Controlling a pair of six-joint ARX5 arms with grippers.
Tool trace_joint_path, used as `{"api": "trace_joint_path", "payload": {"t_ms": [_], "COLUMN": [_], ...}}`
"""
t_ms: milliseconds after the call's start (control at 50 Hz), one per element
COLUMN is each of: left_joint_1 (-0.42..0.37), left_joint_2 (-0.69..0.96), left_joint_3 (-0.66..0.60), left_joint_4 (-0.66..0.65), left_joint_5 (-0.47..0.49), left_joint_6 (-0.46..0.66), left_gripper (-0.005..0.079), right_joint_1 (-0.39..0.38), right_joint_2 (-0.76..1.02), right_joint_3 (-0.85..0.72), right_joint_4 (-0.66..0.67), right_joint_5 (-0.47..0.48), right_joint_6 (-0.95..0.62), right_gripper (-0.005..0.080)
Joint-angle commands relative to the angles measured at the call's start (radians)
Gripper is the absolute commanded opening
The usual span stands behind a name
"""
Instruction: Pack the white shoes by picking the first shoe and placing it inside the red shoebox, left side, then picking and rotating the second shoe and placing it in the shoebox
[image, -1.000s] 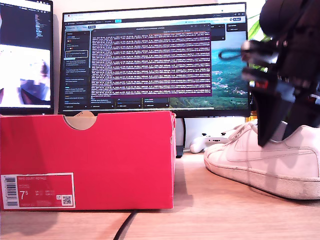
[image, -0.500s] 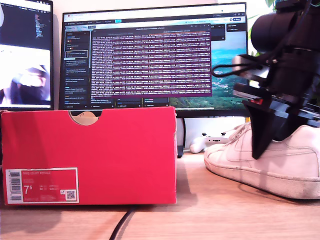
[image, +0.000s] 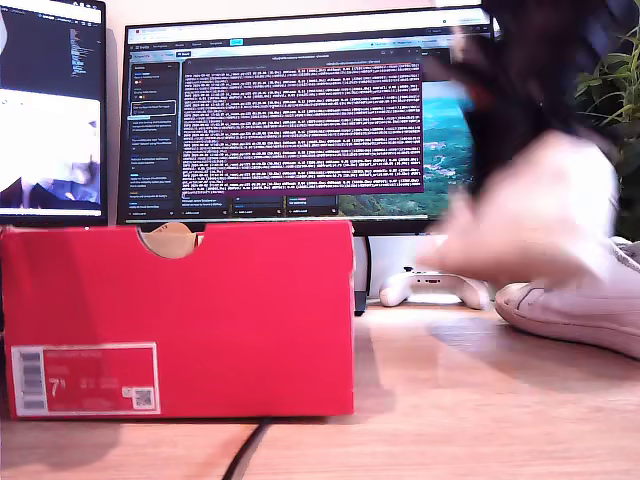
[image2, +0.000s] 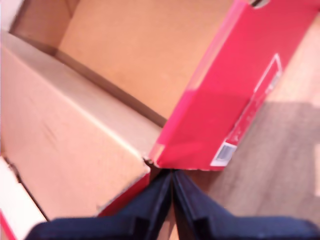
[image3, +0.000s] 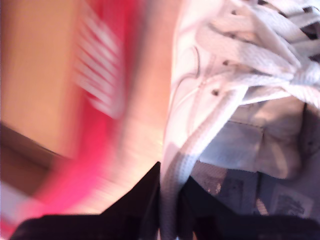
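My second gripper (image3: 167, 200), closed on a lace, has just lifted one white shoe (image: 530, 215) off the surface toward the red shoebox (image: 180, 320), the other shoe (image: 580, 305) stays down, and my first gripper (image2: 172, 187) hangs closed and empty over the shoebox's corner.

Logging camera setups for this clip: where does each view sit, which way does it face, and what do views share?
Exterior view: low at desk level, facing the red shoebox, the monitors and a blurred lifted white shoe under a dark arm.
First wrist view: above my first pincer, looking down into the open shoebox; its jaws are shut.
Second wrist view: behind my second pincer, clamped on the shoe at the lace.
Shared: shoebox in all three; shoe in exterior and second wrist views.
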Motion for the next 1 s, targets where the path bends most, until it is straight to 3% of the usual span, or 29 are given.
{"api": "trace_joint_path", "payload": {"t_ms": [0, 180, 440, 780, 980], "left_joint_1": [-0.003, -0.003, -0.003, -0.003, -0.003], "left_joint_2": [0.005, 0.005, 0.005, 0.005, 0.005], "left_joint_3": [0.008, 0.008, 0.008, 0.008, 0.008], "left_joint_4": [0.013, 0.011, 0.016, 0.016, 0.016], "left_joint_5": [0.008, 0.019, 0.019, 0.019, 0.019], "left_joint_6": [0.0, 0.0, 0.0, 0.0, 0.0], "left_gripper": [-0.0011, -0.0011, -0.0011, -0.0011, -0.0011], "right_joint_1": [0.03, 0.092, 0.194, 0.35, 0.395], "right_joint_2": [-0.009, -0.009, 0.001, 0.139, 0.225], "right_joint_3": [0.069, 0.183, 0.202, 0.202, 0.202], "right_joint_4": [0.003, 0.041, 0.29, 0.548, 0.632], "right_joint_5": [-0.023, -0.067, -0.089, -0.079, -0.036], "right_joint_6": [0.033, 0.191, 0.427, 0.594, 0.631], "right_gripper": [-0.0013, -0.0013, -0.0013, -0.0013, -0.0013]}}
